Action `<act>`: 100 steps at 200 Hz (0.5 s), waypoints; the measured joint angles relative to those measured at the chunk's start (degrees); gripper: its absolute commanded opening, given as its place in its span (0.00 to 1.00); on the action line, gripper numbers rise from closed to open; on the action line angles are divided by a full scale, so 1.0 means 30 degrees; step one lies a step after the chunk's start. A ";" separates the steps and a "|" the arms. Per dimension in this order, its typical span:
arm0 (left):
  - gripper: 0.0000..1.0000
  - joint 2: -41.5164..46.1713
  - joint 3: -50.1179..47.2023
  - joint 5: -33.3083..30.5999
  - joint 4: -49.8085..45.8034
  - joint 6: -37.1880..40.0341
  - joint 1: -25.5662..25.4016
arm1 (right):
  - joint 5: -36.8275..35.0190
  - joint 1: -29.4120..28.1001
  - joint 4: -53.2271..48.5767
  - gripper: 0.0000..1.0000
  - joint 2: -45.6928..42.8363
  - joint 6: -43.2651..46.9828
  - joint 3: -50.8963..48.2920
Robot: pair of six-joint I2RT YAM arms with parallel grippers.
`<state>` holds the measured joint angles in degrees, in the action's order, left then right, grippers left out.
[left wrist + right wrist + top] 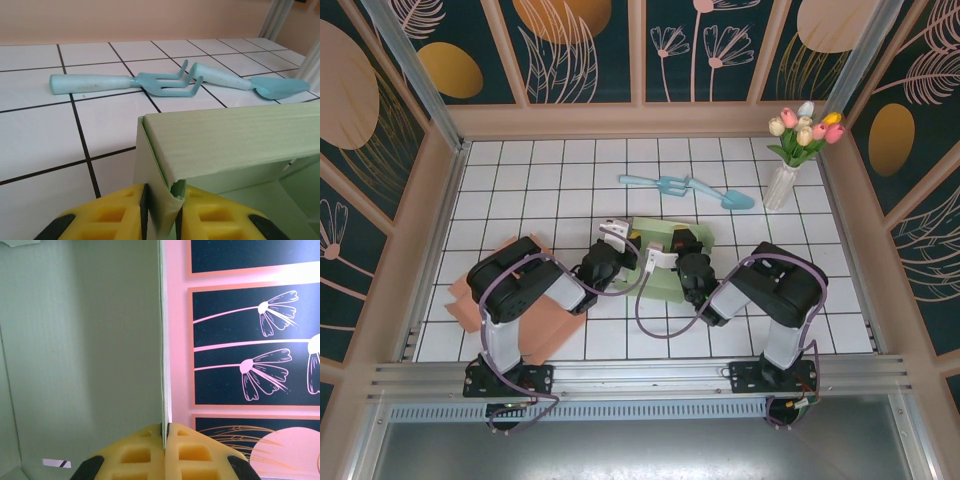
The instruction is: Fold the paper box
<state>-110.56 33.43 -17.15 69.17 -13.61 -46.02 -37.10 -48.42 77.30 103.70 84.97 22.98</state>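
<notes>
Paper box (708, 240), pale green card, partly erected, stands on the white tiled table (550, 170) at mid-table, between the two arms and held by both. Left gripper (623, 240): the left wrist view shows its yellow fingers (115, 215) closed on the box's (225, 135) near corner, the creased lower edge of an upright wall caught between the pads, the wall's folded-over top rim running off to the right above them. Right gripper (677, 243): in the right wrist view its yellow fingers (135, 455) are pressed together on a single thin wall of the box (85, 340), seen edge-on and vertical, the box interior lying to the left of that edge. Beyond the box, well apart from it: light blue garden fork (125, 82) and light blue trowel (250, 82), lying flat, the fork's tines just beside the trowel's handle. Far right corner: glass vase of tulips (790, 150). Beneath the left arm: orange-brown sheet (470, 300), flat on the tiles.
</notes>
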 measured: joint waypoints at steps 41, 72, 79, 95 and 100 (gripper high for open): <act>0.17 -0.0561 0.0474 -0.1464 0.0197 -0.0051 -0.0335 | -0.0197 0.0007 -0.0277 0.00 -0.0007 -0.0299 0.0138; 0.10 -0.0816 0.0758 -0.1916 0.0291 -0.0226 -0.0350 | -0.0219 0.0022 -0.0401 0.00 -0.0007 -0.0459 0.0211; 0.09 -0.0852 0.0823 -0.2055 0.0277 -0.0270 -0.0386 | -0.0219 0.0022 -0.0401 0.00 -0.0007 -0.0495 0.0219; 0.07 -0.0903 0.0896 -0.2331 0.0233 -0.0335 -0.0481 | -0.0211 0.0022 -0.0415 0.00 -0.0007 -0.0525 0.0219; 0.06 -0.0903 0.0896 -0.2375 0.0233 -0.0342 -0.0488 | -0.0211 0.0022 -0.0423 0.00 -0.0007 -0.0568 0.0219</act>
<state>-113.27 36.12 -24.27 69.87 -14.63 -47.48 -37.74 -48.36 76.03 103.68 83.26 23.64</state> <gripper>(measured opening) 0.106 0.049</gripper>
